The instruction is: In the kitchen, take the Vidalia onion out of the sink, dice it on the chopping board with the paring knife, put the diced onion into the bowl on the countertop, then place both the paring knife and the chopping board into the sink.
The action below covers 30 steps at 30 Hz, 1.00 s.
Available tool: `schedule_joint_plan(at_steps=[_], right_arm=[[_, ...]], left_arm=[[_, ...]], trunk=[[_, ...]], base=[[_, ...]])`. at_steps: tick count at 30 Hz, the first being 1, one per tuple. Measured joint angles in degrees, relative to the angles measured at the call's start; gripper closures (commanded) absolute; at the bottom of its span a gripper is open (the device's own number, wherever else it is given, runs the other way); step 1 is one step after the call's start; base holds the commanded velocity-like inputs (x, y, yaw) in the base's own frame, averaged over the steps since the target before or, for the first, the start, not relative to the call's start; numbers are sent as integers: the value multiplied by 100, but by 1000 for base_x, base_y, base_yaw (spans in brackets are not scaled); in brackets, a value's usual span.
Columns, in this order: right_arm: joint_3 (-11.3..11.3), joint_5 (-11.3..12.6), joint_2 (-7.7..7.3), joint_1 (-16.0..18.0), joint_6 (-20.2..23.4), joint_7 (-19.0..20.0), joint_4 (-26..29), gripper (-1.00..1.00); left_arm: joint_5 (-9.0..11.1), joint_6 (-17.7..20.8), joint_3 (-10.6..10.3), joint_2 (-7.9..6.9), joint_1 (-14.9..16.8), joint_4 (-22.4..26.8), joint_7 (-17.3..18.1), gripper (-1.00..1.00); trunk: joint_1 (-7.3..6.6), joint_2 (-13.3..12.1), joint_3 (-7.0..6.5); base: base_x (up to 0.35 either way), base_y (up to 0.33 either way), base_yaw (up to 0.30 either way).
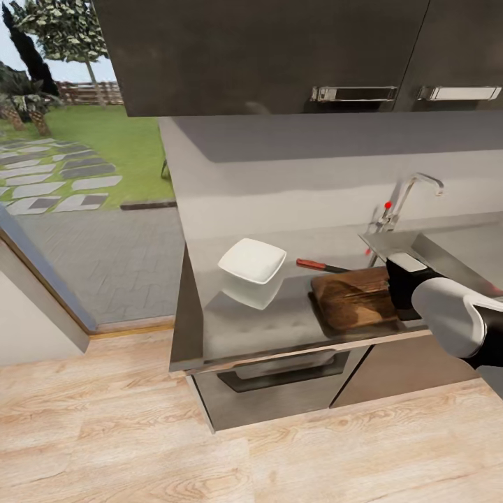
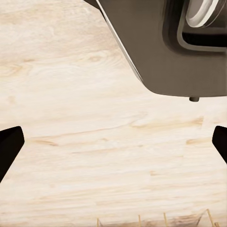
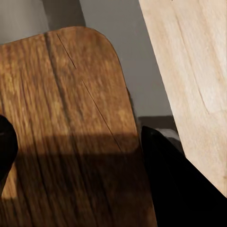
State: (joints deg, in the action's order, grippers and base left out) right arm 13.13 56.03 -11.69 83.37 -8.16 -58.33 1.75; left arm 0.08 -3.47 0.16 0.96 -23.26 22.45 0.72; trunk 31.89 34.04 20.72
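From my head camera I look down on the countertop [image 1: 279,328], and I take the chopping board [image 1: 353,297] as my landmark. It lies flat near the counter's front edge, dark brown with its grain running lengthwise. My right arm reaches in from the sink side, and my right gripper [image 1: 404,283] sits over the end of the board nearest the sink [image 1: 447,255]; the arm's white shell hides the fingertips from above. In my right wrist view the board [image 3: 66,118] spreads between my two dark fingers [image 3: 170,179], one on either side of the wood, so the pincer is spread apart. I cannot tell whether the tips touch the board's surface.

The paring knife [image 1: 321,265] lies on the counter just behind the board's far edge, red handle pointing toward the bowl [image 1: 252,264], dark blade toward the tap [image 1: 409,199]. The white bowl sits beside the board on the side away from the sink, apart from it, with its reflection in the glossy slab. The sink lies past the board's other end, its grey rim partly covered by my arm.

My left gripper [image 2: 113,146] hangs over the pale wood floor [image 2: 94,156], its dark fingertips [image 2: 8,142] wide apart at the frame's edges, nothing between them.
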Motion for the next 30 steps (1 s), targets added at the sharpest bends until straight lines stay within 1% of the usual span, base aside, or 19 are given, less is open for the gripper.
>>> schedule_joint_plan(at_steps=[30], right_arm=[[0, 15, 0, 0, -15, -26, -55, 100]], left_arm=[[8, 2, 0, 6, 0, -19, 0, -100]], trunk=[[0, 0, 0]], base=[[0, 0, 0]])
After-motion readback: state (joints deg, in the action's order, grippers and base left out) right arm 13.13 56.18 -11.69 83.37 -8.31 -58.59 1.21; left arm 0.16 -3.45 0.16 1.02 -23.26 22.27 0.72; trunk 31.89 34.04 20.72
